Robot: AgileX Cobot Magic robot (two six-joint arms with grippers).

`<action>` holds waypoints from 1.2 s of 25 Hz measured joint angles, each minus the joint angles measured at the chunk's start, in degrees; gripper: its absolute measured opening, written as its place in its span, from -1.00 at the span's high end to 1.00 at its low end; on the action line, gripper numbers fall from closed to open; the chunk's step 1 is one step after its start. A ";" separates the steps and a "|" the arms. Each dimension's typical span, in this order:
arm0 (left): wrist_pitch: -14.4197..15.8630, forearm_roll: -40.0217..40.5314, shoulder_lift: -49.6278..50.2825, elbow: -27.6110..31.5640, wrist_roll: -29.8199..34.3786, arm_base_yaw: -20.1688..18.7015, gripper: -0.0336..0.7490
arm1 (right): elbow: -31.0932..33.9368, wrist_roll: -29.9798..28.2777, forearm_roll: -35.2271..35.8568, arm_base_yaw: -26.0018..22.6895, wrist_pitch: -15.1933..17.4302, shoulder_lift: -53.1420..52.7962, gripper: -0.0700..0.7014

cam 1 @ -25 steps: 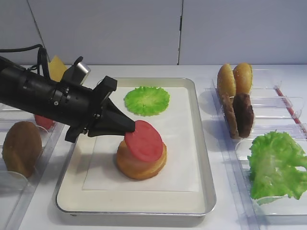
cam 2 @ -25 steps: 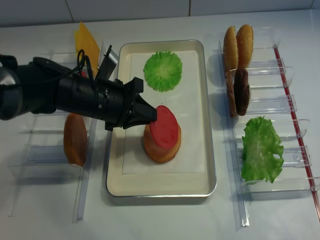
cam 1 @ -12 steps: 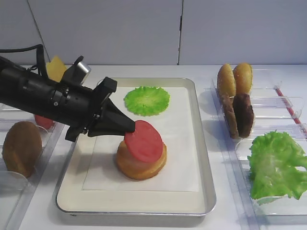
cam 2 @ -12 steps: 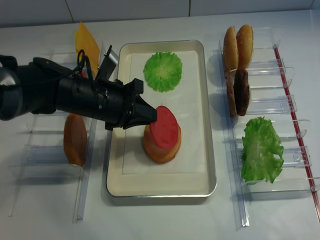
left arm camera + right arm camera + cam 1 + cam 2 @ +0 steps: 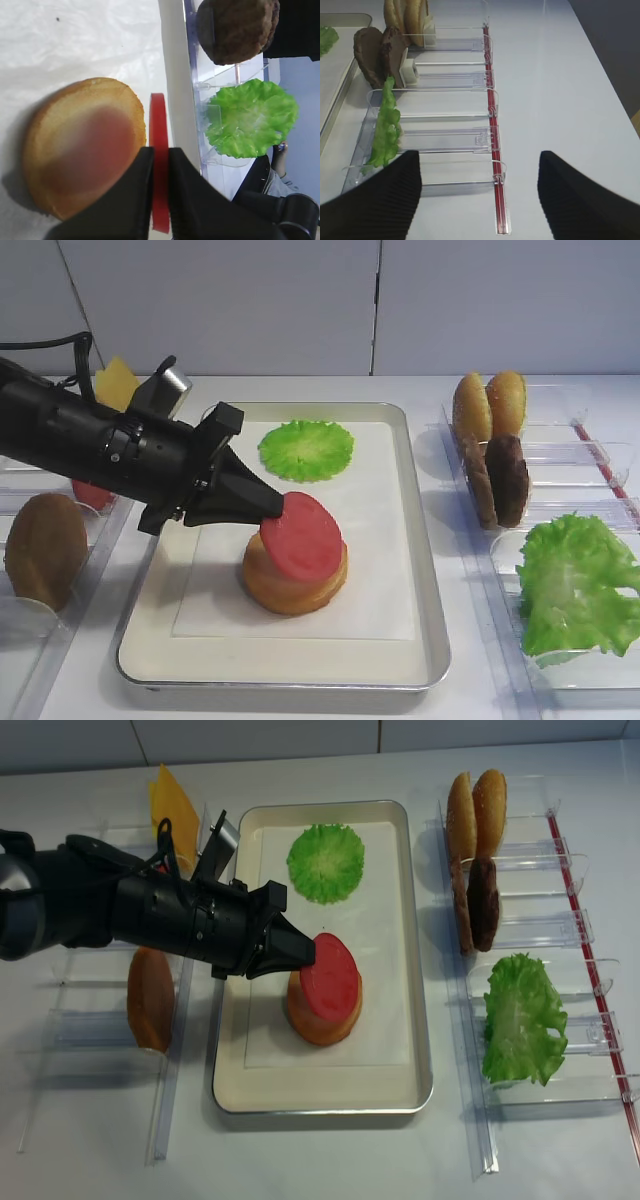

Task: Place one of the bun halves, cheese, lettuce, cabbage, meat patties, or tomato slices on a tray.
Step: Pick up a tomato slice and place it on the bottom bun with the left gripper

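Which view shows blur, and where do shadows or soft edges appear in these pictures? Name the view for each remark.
Left wrist view: the bun half top is blurred and the fingers are soft, while the tomato slice edge is sharper. Right wrist view: both dark fingertips are out of focus. Exterior high view: soft shadows lie under the bun and along the tray rim.

Lighting's pretty even and bright in all four views, looks like diffuse overhead light. Shadows are soft: a faint one under the bun half [image 5: 295, 580] toward the lower left, and a smudge along the tray [image 5: 425, 570] rim. Both high views are sharp enough, a bit grainy, colours slightly washed. The left wrist view is the rough one: the bun top is blurry in the middle and the white paper [image 5: 75, 45] nearly blows out. In the right wrist view the dark fingers [image 5: 380, 200] at the bottom are soft.
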 joint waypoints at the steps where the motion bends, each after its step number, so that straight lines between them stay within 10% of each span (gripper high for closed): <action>1: 0.10 0.00 0.00 0.00 0.10 0.00 0.73 | 0.00 0.00 0.00 0.00 0.00 0.00 -0.55; 22: -0.01 0.00 2.91 0.00 3.69 0.00 0.55 | 0.00 0.00 0.00 0.00 0.00 0.00 -0.55; 30: -0.48 0.00 2.91 0.00 4.31 0.00 -0.34 | 0.00 0.00 0.00 0.00 0.00 0.00 -0.55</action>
